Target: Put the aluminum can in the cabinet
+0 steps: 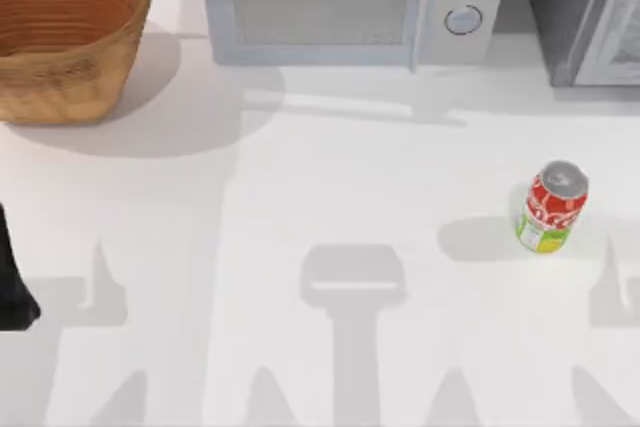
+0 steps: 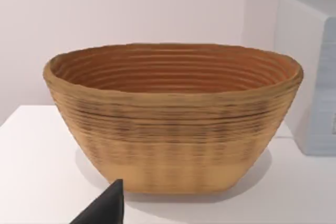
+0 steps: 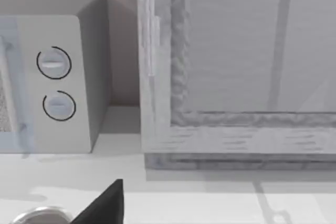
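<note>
White table (image 1: 330, 177): aluminum can (image 1: 551, 208) upright, right side.

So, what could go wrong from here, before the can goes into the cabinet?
1. The cabinet door looks closed, so the aluminum can may have no way in until it is opened.
2. The can stands upright and alone on the table; an off-centre grip could tip it and let it roll.
3. The microwave sits close beside the cabinet, so a swinging arm might strike it.
</note>
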